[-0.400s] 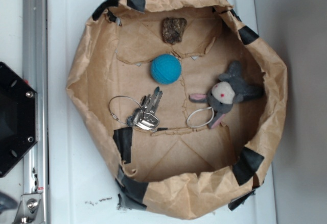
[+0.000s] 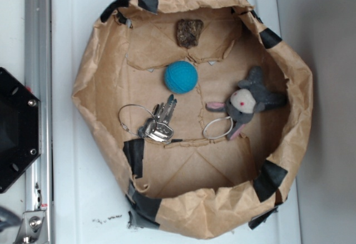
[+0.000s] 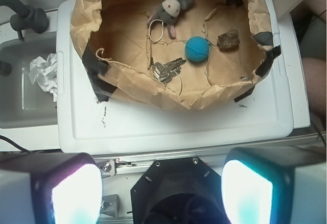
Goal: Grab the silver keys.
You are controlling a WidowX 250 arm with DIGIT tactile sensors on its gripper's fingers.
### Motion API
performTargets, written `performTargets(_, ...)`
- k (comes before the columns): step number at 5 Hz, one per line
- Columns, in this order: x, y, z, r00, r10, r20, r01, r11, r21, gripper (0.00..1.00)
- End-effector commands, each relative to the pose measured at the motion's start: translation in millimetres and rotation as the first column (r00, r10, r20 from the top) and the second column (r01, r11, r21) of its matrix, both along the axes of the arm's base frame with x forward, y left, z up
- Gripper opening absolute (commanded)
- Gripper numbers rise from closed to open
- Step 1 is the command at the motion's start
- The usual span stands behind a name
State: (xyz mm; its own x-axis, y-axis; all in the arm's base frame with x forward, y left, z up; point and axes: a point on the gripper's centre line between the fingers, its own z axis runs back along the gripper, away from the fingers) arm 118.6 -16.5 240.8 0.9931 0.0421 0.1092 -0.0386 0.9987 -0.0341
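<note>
The silver keys lie on the floor of a brown paper bowl, left of centre, with their thin wire ring spread out to the left. In the wrist view the keys lie near the bowl's near wall. My gripper is open, its two pale fingers wide apart at the bottom of the wrist view. It is high above the black robot base, far from the keys. The gripper does not show in the exterior view.
In the bowl lie a blue ball, a brown rock and a grey plush toy with a pale ring. The bowl stands on a white board. A metal rail runs left; crumpled paper lies in a grey tray.
</note>
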Motion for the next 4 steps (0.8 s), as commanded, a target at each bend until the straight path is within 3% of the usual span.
performTargets(1,19,-1,-2,0.996,0.056,0.075,-0.058,0.998,0.027,1.0)
performTargets(2,38,9,-20,0.996,-0.031,0.081,0.03,0.999,0.023,1.0)
performTargets(3,55,6,-40,0.994,-0.101,-0.029,0.102,0.993,0.053,1.0)
performTargets(4,71,5,-49,0.983,-0.172,-0.072,0.174,0.985,0.023,1.0)
